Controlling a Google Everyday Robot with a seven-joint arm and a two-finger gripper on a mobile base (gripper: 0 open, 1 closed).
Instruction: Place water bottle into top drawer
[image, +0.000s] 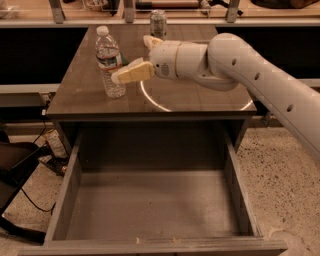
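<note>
Water bottle (109, 62): 1 clear ribbed bottle, white cap, pale label band. It stands upright on the desk (200, 102), left side, long axis vertical, cap up. Gripper (131, 59) is just right of it, fingers spread, gripping nothing. Top drawer (150, 210) is pulled out.

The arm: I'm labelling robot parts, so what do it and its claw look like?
Smooth white rounded arm shell with small dark dots; no cables visible. The claw, over the desk beside the water bottle, has pale tan fingers.
</note>
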